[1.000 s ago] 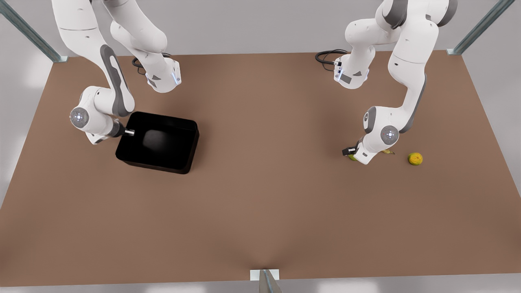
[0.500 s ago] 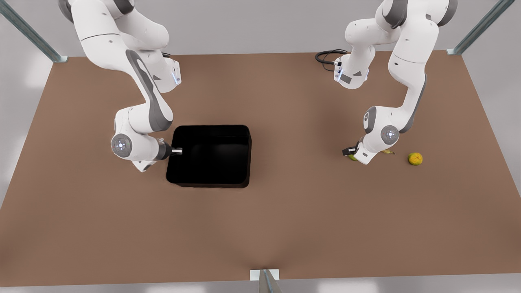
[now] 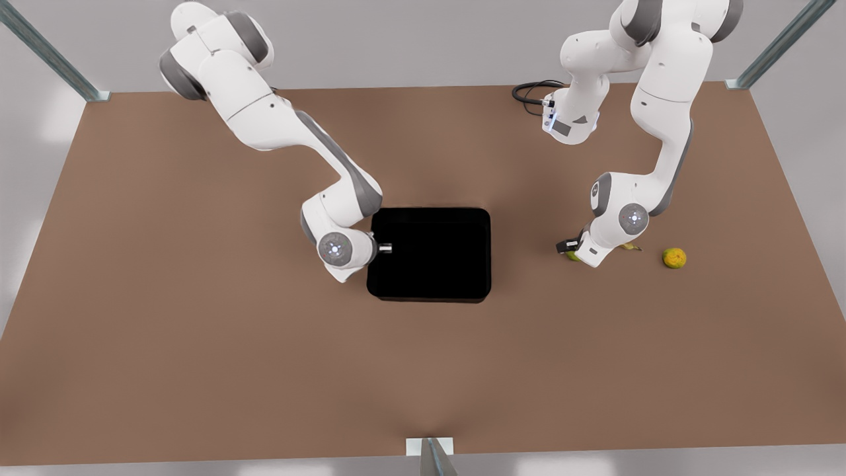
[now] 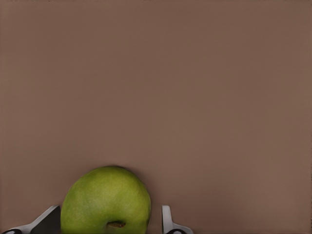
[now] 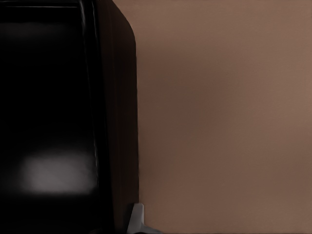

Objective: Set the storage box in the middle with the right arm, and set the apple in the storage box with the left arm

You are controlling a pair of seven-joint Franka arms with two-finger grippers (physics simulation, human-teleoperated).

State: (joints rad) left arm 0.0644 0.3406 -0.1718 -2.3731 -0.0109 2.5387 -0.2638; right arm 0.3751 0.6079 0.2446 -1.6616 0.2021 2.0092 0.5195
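The black storage box [image 3: 429, 254] sits near the table's middle. My right gripper [image 3: 381, 248] is shut on the box wall at the front view's left. One of its fingers [image 5: 137, 218] shows outside that wall [image 5: 117, 122]. The yellow-green apple [image 4: 105, 202] rests on the table at the front view's right, mostly hidden under the wrist [image 3: 572, 256]. My left gripper [image 4: 109, 210] stands open around it, one finger on each side, with a small gap beside one finger [image 4: 166, 217].
An orange-yellow fruit [image 3: 674, 258] lies to the right of the left arm in the front view. A banana tip [image 3: 631, 246] peeks out behind that arm's wrist. A black cable [image 3: 529, 92] loops at the back edge.
My right gripper has carried the storage box from the front view's left toward the table's middle. The left arm and the apple have stayed put.
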